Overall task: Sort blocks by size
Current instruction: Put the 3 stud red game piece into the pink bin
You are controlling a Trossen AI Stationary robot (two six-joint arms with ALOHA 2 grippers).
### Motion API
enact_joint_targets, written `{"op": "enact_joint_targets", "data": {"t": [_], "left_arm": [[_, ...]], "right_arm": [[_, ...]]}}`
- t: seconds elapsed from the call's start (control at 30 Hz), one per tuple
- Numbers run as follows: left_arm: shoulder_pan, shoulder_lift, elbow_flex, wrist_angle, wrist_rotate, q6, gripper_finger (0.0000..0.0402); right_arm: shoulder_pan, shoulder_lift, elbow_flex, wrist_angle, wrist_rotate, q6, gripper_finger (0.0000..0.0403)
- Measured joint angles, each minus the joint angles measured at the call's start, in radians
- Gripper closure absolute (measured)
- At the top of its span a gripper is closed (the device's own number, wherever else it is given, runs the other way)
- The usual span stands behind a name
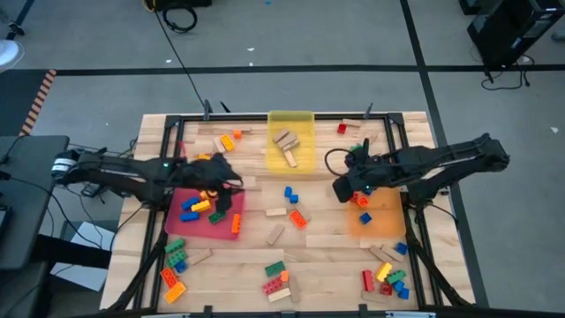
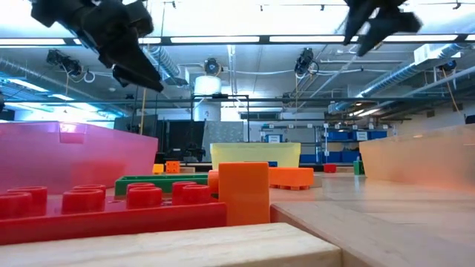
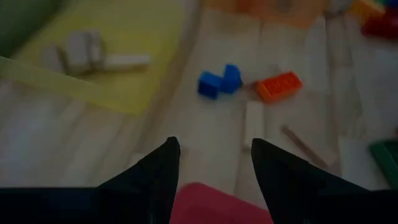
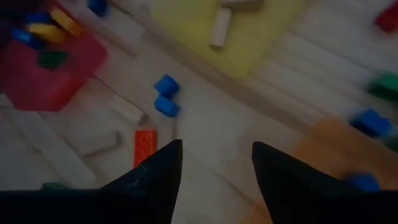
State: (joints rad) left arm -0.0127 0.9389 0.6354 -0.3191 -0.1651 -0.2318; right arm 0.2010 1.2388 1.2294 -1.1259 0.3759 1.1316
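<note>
Over the red tray (image 1: 205,223), the left gripper (image 1: 231,177) hangs just off the tray's far edge, toward the yellow tray (image 1: 291,140). Its fingers (image 3: 155,177) sit partly apart with nothing between them, just the tray's red rim showing in the gap in the wrist shot. So, empty and middling-wide.

Well apart from the red tray, on the other side of the table, the right gripper (image 1: 339,189) floats above the far-inner corner of the orange tray (image 1: 378,221). Its fingers (image 4: 158,177) are also spread a moderate way, with bare table (image 1: 309,256) between them and nothing held.

Blocks are everywhere:
- inside the red tray: a heap of blue, yellow, orange and green bricks (image 1: 201,208)
- between the red tray and the orange tray: two small blue bricks (image 1: 290,194), an orange brick (image 1: 298,219) and a couple of tan wooden blocks (image 1: 276,233) lying loose on the table
- in the yellow tray, beyond the red one: a few wooden blocks (image 1: 286,145)
- in the orange tray: one blue brick (image 1: 365,217), plus a red one (image 1: 361,201) just beside the right gripper
- near edge of the table: mixed clusters at both corners (image 1: 174,261) (image 1: 388,276) and one in the middle (image 1: 277,281)

From table height both grippers are clearly up in the air, well clear of everything.
</note>
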Motion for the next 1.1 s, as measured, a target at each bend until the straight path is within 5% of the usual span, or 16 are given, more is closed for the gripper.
{"op": "enact_joint_targets", "data": {"t": [0.2, 0.33, 0.53, 0.87, 1.1], "left_arm": [[0.051, -0.154, -0.037, -0.027, -0.005, 0.052, 0.0193], [0.065, -0.202, -0.037, -0.015, -0.009, 0.097, 0.0193], [0.066, -0.207, -0.037, -0.015, -0.025, 0.153, 0.0193], [0.066, -0.205, -0.037, -0.015, -0.029, 0.180, 0.0193], [0.066, -0.205, -0.036, -0.015, -0.029, 0.178, 0.0193]], "right_arm": [[0.085, 0.121, 0.094, -0.310, -0.112, 0.253, 0.0201], [0.159, 0.193, 0.096, -0.354, -0.236, 0.412, 0.0201], [0.291, 0.268, 0.097, -0.289, -0.344, 0.656, 0.0200], [0.515, 0.377, 0.097, -0.078, -0.347, 1.026, 0.0194], [0.606, 0.484, 0.097, 0.076, -0.427, 1.162, 0.0168]]}}
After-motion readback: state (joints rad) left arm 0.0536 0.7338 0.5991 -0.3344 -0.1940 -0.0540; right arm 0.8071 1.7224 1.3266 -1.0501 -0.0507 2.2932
